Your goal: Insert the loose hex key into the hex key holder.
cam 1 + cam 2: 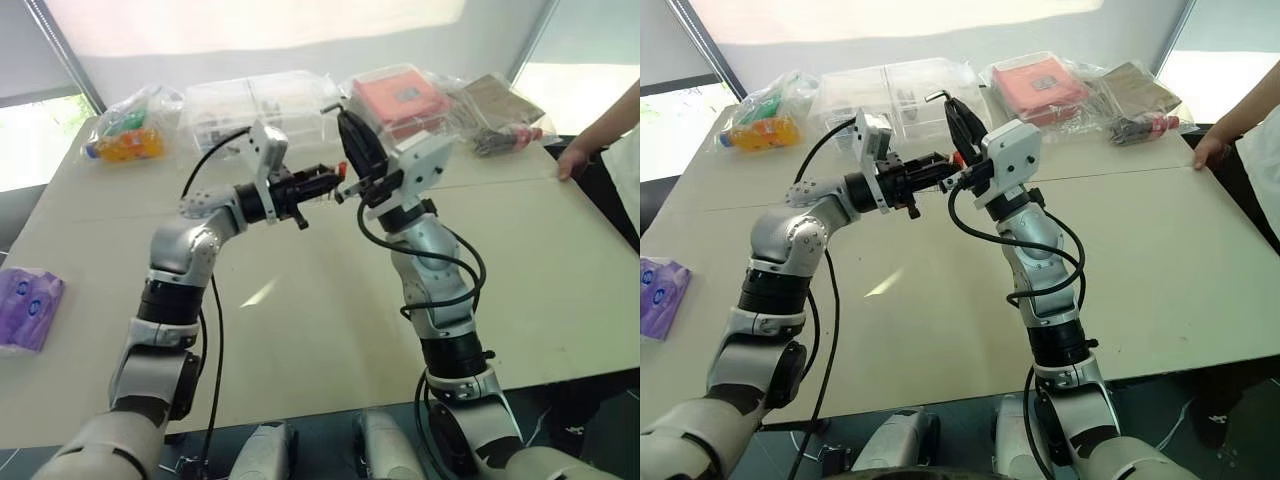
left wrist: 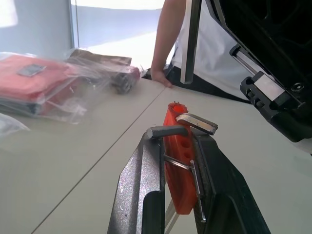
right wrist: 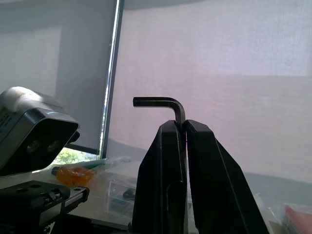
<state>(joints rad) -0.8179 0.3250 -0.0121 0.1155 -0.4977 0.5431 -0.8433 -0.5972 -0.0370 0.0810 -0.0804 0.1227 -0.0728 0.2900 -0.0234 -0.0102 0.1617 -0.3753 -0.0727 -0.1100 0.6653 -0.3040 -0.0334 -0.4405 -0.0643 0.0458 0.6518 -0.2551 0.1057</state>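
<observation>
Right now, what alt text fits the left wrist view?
The left gripper clamps the orange-red hex key holder between its fingers above a pale table. The loose hex key hangs above it, and a person's hand rests on the far edge.

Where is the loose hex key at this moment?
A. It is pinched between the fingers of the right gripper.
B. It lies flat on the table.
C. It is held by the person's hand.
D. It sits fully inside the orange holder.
A: the loose hex key stands up out of the shut right gripper, its bent end free, while the left gripper grips the orange holder.
</observation>
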